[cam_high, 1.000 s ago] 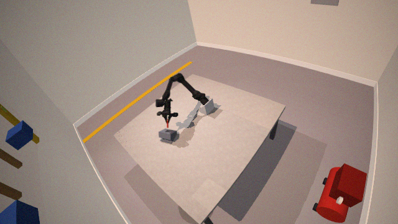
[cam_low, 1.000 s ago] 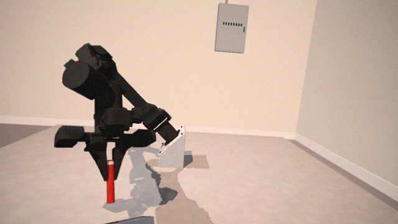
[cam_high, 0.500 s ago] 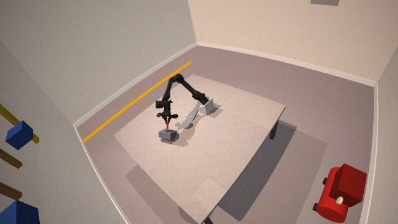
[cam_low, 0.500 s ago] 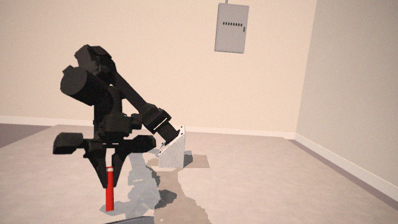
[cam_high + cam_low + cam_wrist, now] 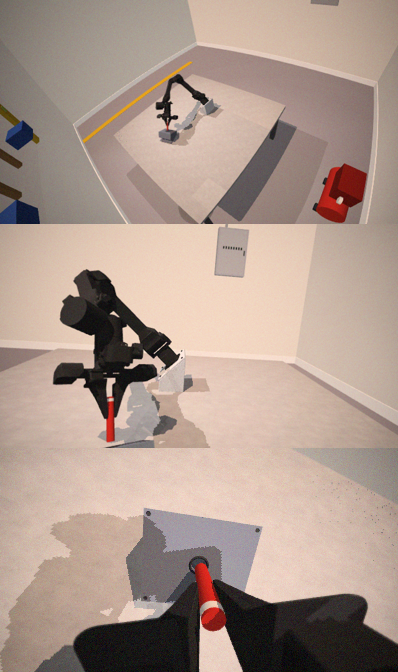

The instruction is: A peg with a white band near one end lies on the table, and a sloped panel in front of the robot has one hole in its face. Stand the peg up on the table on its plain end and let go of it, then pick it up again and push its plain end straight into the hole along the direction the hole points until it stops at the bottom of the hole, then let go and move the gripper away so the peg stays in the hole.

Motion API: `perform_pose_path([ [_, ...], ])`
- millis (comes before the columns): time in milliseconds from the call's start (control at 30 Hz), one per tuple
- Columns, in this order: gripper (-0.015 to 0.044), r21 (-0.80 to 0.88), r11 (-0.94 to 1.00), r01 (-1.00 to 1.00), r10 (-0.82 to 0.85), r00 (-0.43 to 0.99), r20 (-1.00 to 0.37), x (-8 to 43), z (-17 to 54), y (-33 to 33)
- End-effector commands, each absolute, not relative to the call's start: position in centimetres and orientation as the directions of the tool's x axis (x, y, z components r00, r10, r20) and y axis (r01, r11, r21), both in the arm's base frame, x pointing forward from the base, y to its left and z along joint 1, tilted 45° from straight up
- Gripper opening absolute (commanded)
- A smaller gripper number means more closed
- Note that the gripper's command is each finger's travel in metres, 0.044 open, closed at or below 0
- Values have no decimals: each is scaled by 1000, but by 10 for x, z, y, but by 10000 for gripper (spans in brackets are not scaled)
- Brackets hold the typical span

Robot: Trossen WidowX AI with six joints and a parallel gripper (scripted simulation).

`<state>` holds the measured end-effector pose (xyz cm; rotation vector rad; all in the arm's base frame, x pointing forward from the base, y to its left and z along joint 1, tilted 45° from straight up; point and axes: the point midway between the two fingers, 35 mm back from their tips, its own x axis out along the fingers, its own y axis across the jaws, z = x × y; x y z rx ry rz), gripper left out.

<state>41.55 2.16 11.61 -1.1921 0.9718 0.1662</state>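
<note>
The red peg (image 5: 168, 127) (image 5: 110, 430) (image 5: 205, 589) is held by its upper part, with its white band (image 5: 110, 399) (image 5: 211, 605) near the top and its plain end down. My gripper (image 5: 167, 124) (image 5: 111, 416) (image 5: 205, 586) is shut on it. The grey sloped panel (image 5: 167, 135) (image 5: 140, 444) (image 5: 235, 545) is below. In the wrist view the plain end overlaps the dark-ringed hole (image 5: 191, 567), whose rim shows around it. The plain end is at or just over the hole. Whether it has entered cannot be told.
The table (image 5: 199, 162) (image 5: 90, 483) carries the panel and the arm. The arm's base sits on a pale wedge-shaped mount (image 5: 209, 107) (image 5: 174, 378) behind the gripper. Shadows of the arm fall across the table and part of the panel face. Dark screws mark the panel's corners.
</note>
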Motion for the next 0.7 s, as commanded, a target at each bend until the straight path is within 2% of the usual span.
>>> perform_pose_path([
  [0,0,-705,410,-579,-365,604,-708,415,117,22],
  [667,0,-705,410,-579,-365,604,-708,418,112,21],
])
